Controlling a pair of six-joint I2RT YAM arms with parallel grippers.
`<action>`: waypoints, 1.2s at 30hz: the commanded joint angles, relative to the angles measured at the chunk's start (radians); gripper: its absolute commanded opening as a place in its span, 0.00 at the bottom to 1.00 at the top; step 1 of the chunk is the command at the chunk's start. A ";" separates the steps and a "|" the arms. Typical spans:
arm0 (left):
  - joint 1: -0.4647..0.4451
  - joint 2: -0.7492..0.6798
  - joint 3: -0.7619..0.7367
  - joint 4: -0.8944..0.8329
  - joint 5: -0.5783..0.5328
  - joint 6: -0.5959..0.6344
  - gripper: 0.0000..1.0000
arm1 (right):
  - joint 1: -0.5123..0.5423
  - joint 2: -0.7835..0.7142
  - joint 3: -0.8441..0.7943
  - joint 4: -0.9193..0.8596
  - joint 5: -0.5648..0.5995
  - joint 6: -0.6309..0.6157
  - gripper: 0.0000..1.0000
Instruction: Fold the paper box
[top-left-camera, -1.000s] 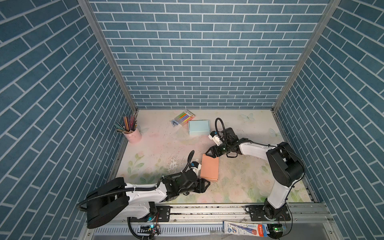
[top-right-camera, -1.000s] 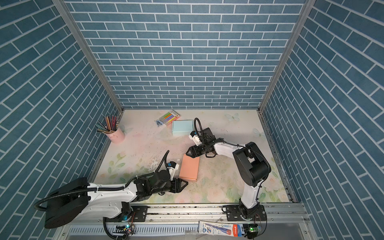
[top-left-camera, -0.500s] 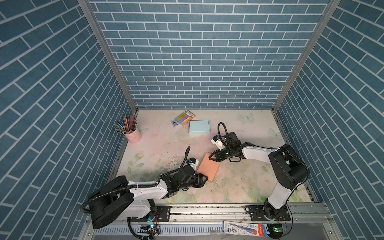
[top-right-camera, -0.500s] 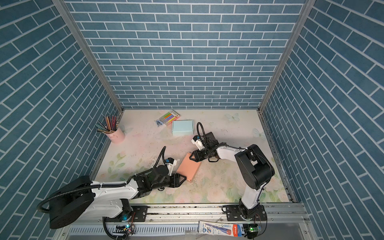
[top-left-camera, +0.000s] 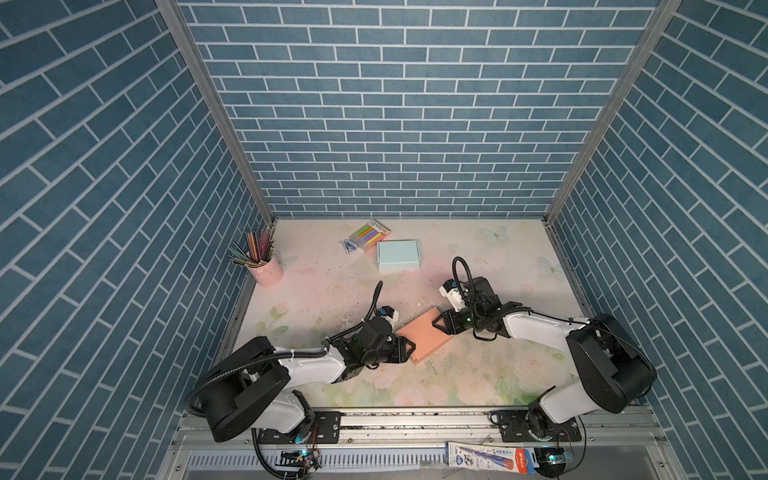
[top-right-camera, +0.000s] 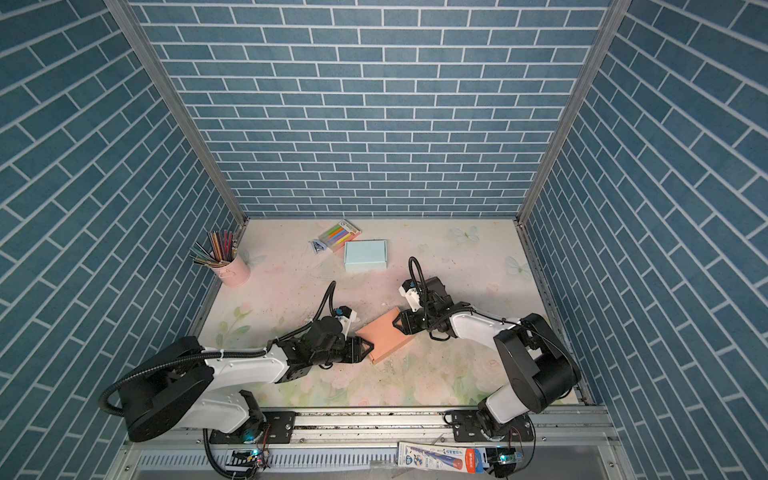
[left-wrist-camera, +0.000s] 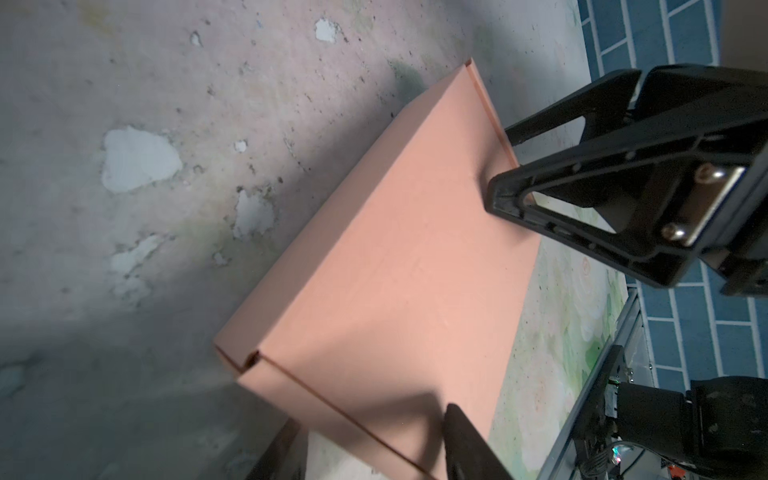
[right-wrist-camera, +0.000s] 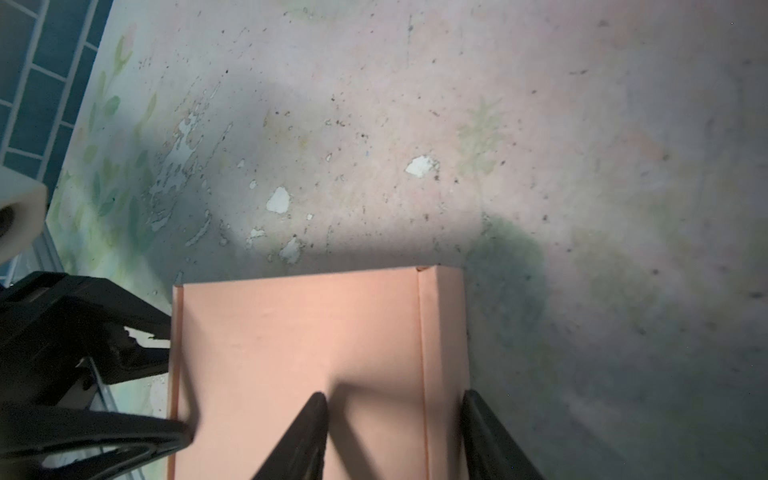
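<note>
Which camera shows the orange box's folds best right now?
The left wrist view: the orange box appears large, with its top face, one side wall and a corner slit visible. The right wrist view shows only one end of it. In both top views it is small, with little detail.

The left arm (top-left-camera: 307, 368) bends at its elbow, which juts out to the left, the left hand (top-left-camera: 410, 347) pointing rightward. The right arm (top-left-camera: 540, 330) bends at its elbow, the right hand (top-left-camera: 436, 323) pointing leftward (jaws on both stand partly apart; grip unclear).
</note>
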 joint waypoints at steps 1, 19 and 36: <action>0.002 0.060 0.095 0.057 0.005 0.078 0.52 | 0.025 -0.030 -0.033 -0.005 -0.057 0.032 0.52; 0.062 0.440 0.560 -0.026 0.146 0.220 0.51 | -0.162 -0.074 0.010 -0.019 -0.062 -0.002 0.53; 0.131 0.661 0.843 -0.076 0.222 0.275 0.50 | -0.269 0.051 0.104 0.000 -0.089 -0.032 0.53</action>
